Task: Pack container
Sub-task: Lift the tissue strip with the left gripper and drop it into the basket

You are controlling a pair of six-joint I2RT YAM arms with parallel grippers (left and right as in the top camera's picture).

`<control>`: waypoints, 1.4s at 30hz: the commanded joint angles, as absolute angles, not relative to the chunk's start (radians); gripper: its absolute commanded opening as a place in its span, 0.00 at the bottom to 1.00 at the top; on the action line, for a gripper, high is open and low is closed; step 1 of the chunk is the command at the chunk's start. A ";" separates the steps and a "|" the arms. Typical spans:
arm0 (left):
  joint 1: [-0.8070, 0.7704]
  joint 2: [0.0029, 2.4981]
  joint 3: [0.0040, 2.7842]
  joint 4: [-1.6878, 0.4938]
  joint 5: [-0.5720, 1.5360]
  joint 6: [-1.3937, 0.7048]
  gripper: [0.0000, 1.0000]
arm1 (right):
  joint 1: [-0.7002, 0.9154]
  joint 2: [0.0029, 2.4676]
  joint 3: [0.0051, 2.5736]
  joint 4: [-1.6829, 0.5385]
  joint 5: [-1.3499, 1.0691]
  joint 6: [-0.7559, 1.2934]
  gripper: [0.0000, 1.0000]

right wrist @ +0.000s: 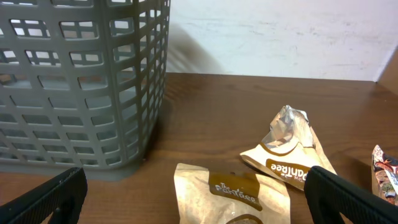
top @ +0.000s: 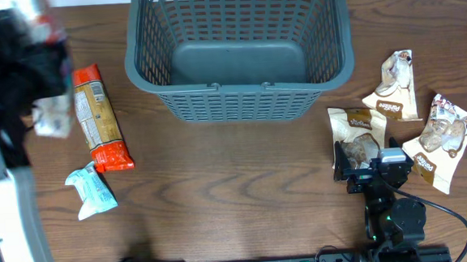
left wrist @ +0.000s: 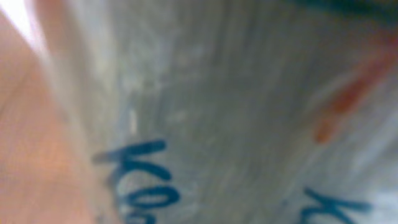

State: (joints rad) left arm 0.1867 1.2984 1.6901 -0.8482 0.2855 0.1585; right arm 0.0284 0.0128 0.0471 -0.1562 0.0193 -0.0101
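Grey basket [top: 244, 98] at far edge, lengthwise left-right
Wide-open right gripper [right wrist: 194, 175]; left gripper [top: 47, 77] unreadable, its camera filled by maybe-foil wrapper [left wrist: 217, 93]

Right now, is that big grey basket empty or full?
Empty: the overhead view shows the basket with a bare bottom, while the orange packet and a brown packet lie on the table outside it.
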 commanded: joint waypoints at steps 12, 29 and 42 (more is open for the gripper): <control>-0.356 1.321 1.708 -0.633 0.300 0.780 0.06 | 0.031 0.014 0.043 -0.154 0.026 0.019 0.99; -0.421 1.740 1.708 -0.561 0.298 0.937 0.06 | 0.031 0.014 0.043 -0.154 0.026 0.064 0.99; -0.421 1.861 1.708 -0.696 0.276 0.915 0.47 | 0.031 0.014 0.043 -0.154 0.026 0.064 0.99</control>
State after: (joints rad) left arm -0.4255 1.9110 1.6901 -0.6979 0.2775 0.9203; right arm 0.0284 0.0128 0.0471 -0.1562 0.0193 0.0460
